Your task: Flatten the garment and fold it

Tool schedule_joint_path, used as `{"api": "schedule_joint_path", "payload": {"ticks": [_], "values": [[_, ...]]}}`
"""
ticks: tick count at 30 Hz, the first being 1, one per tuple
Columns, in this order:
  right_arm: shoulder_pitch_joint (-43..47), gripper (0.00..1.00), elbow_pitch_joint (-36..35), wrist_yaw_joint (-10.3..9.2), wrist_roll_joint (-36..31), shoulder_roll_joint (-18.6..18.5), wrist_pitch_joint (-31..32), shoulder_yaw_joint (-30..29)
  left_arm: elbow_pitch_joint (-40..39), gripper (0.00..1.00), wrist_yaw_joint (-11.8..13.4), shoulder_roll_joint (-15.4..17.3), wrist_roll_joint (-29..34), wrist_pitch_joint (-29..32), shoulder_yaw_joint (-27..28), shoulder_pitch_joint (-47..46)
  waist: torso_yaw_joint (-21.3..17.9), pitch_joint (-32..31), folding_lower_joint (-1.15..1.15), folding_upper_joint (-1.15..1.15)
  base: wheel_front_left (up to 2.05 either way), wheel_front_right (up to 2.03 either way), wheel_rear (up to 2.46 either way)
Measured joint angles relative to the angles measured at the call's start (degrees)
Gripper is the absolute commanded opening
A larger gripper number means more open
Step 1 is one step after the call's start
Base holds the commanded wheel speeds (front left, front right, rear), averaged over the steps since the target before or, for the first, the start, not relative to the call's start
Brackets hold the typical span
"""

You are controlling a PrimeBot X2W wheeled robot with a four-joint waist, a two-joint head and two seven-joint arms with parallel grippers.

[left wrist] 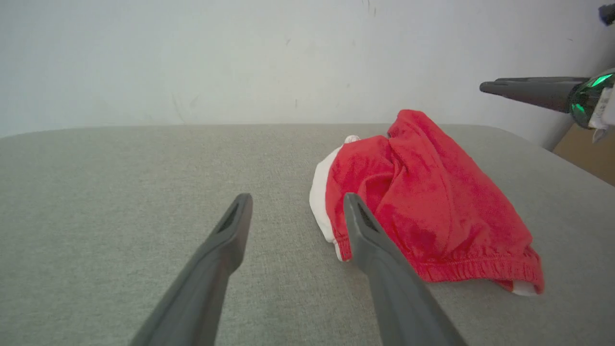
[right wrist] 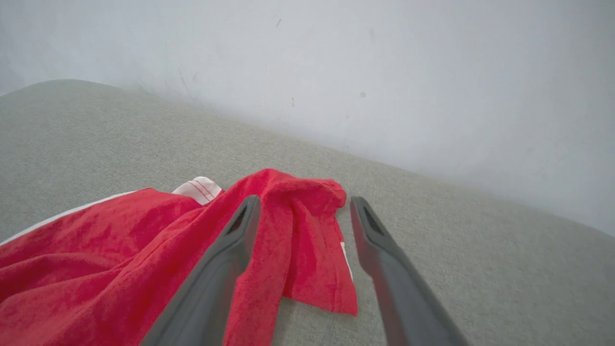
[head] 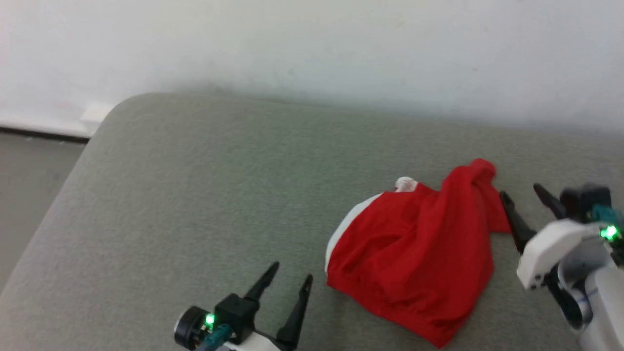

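Red, thin fabric: the garment (head: 414,253) lies crumpled in a loose heap on the grey-green woven cushion (head: 195,195), at about four o'clock from the head view's centre. It looks light, limp and quick to bunch, so a pinch at an edge should serve best: the gathered waistband at its six o'clock side, or the white trim at nine o'clock. The left gripper (head: 291,272) stands wide and empty at the heap's eight o'clock. The right gripper (head: 519,191), also spread wide, sits at two o'clock by a raised peak, apparently gripping nothing.
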Motion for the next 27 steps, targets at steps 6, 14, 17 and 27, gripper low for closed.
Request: {"api": "schedule_joint_path", "payload": {"ticks": [6, 14, 17, 27], "values": [[11.4, 1.00, -10.8, 0.00, 0.6, 3.8, -0.6, -4.4, 5.6, 1.00, -0.7, -0.1, -0.4, 6.2, -2.2, -1.5, -5.3, -0.3, 0.00, 0.00, 0.00, 0.00, 0.00], [18.7, 1.00, -18.2, 0.00, -0.5, 8.7, 1.5, -8.5, 11.0, 1.00, -0.5, -0.2, -1.3, 10.2, -1.5, -7.1, -11.9, 1.4, 0.00, 0.00, 0.00, 0.00, 0.00], [19.2, 1.00, -19.5, 0.00, -0.6, 9.5, 1.9, -9.5, 13.0, 1.00, 0.1, 0.1, -1.3, 11.0, -1.2, -8.5, -13.7, 2.5, 0.01, 0.00, 0.00, 0.00, 0.00], [20.0, 1.00, -20.7, 0.00, -1.6, 10.3, 2.8, -11.5, 13.3, 0.00, -0.4, 1.8, -3.4, 10.4, -0.2, -10.9, -16.0, 5.0, 0.01, 0.00, 0.00, 0.00, 0.00]]}}
